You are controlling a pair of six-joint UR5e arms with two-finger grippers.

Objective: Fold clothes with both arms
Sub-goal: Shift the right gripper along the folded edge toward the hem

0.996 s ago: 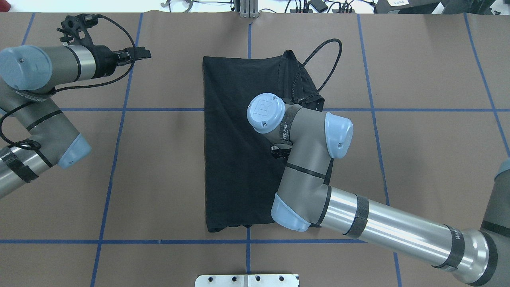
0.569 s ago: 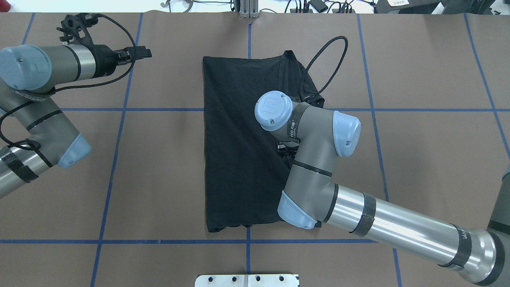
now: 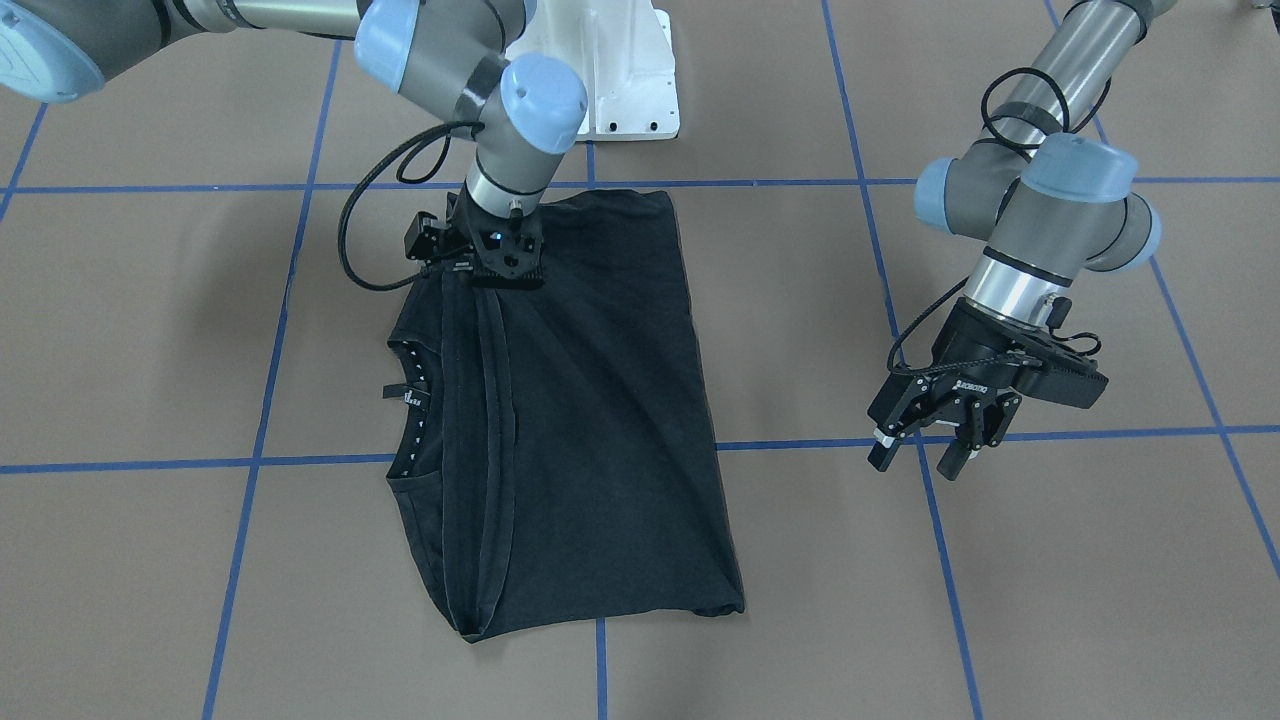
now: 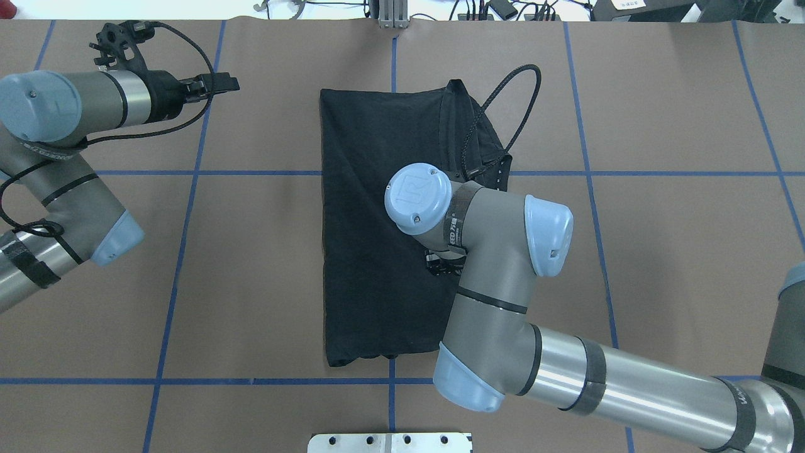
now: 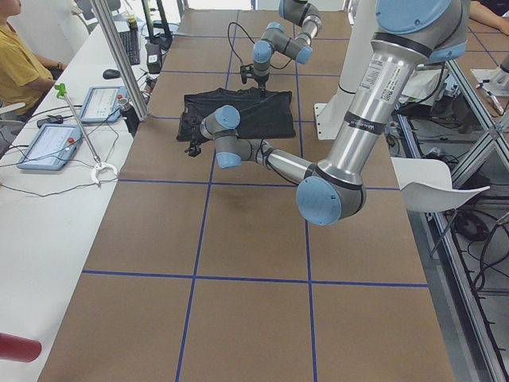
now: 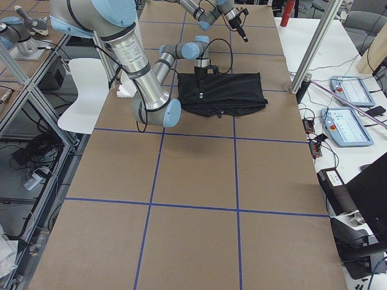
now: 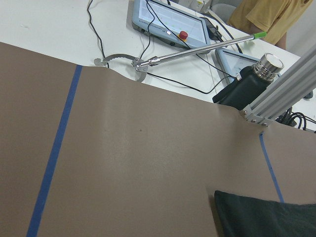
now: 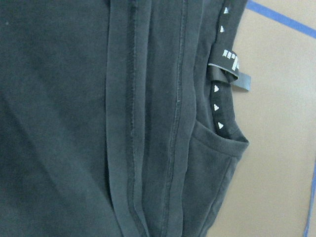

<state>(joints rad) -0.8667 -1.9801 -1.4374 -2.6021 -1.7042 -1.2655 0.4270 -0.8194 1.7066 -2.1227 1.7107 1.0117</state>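
The right gripper (image 3: 497, 282) hovers open above the black T-shirt (image 3: 600, 400), at its long folded edge, where several seams run together beneath it. Its fingertips are hard to make out against the dark cloth in the front-facing view and covered by the wrist joint (image 4: 418, 198) from overhead, but no cloth is pinched. From its own camera only seams, the dotted neck lining (image 8: 217, 94) and a small label (image 8: 230, 74) are shown, with the cloth cut off at the frame edges. The shirt is laid folded lengthwise on the brown table cover (image 3: 150, 330), stretching away from that gripper toward the operators' side. The left gripper (image 3: 918, 455) is held over the cover, well apart from the shirt, fingers spread with nothing between them. From its camera only one shirt corner is caught.
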